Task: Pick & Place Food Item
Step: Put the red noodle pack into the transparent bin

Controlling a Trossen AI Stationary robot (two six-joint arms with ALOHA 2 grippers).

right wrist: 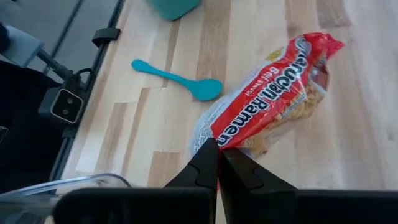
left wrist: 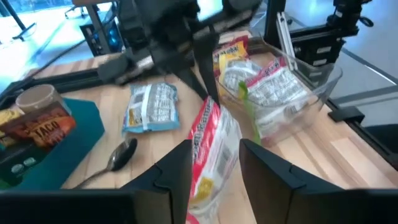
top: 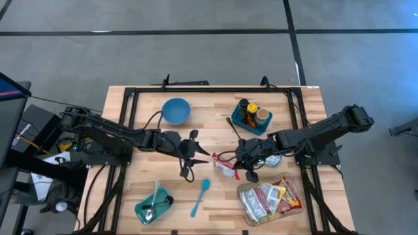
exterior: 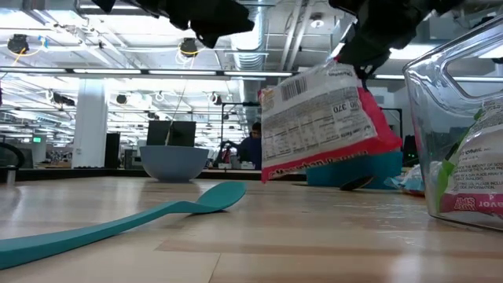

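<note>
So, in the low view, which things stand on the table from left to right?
Teal spoon → blue bowl → ramen packet, lifted off the table → clear container.

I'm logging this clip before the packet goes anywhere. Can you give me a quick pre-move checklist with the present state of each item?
1. Right hand shut on the ramen packet, pinching one edge: ok.
2. Packet lifted off the table, hanging tilted: ok.
3. Left hand off the packet: ok; its fingers are open but stop short of it.
4. Clear container has room: cannot tell; it already holds several packets.
5. Teal spoon out of the way, lying flat beside the packet: ok.
</note>
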